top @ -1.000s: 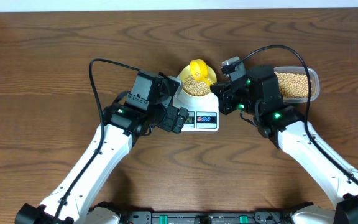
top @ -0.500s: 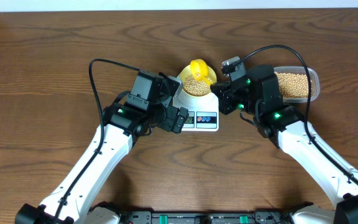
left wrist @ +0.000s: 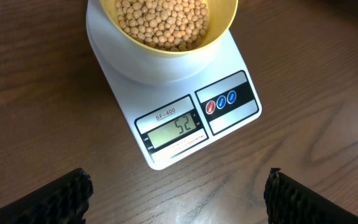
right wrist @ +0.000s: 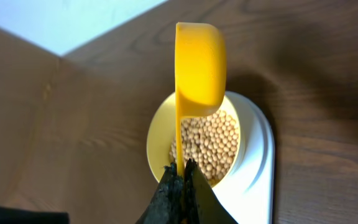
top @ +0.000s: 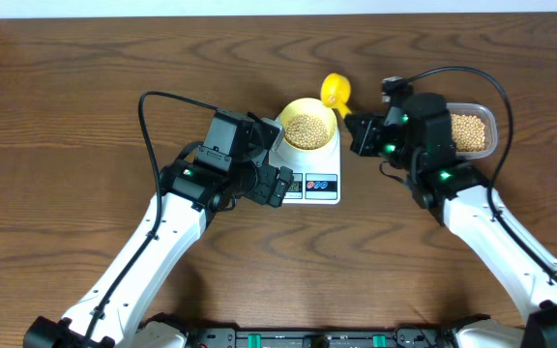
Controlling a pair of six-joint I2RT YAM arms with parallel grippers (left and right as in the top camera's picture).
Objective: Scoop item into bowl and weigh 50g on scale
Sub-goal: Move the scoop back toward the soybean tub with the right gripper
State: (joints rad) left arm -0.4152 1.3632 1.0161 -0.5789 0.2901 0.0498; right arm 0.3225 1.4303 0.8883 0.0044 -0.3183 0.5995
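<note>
Past the right gripper (right wrist: 180, 182) clamping the scoop (right wrist: 199, 65) (handle barely visible), its cup has left the bowl (right wrist: 157, 127); left gripper (left wrist: 178, 194) gapes, cropped.

1 ea: bowl (top: 307, 102), scale (top: 323, 191), scoop (top: 336, 90), tub (top: 488, 118)

My left arm (top: 153, 246) rises from the near edge toward one o'clock and bends at the wrist. From there my left gripper (top: 280, 184) points toward three o'clock. Its jaws are spread wide, the fingertips (left wrist: 61, 194) far apart and holding nothing. My right arm (top: 496, 237) climbs toward eleven o'clock. My right gripper (top: 356, 130) points toward nine o'clock, pinched tight on the thin handle of the yellow scoop (right wrist: 199, 68).
</note>
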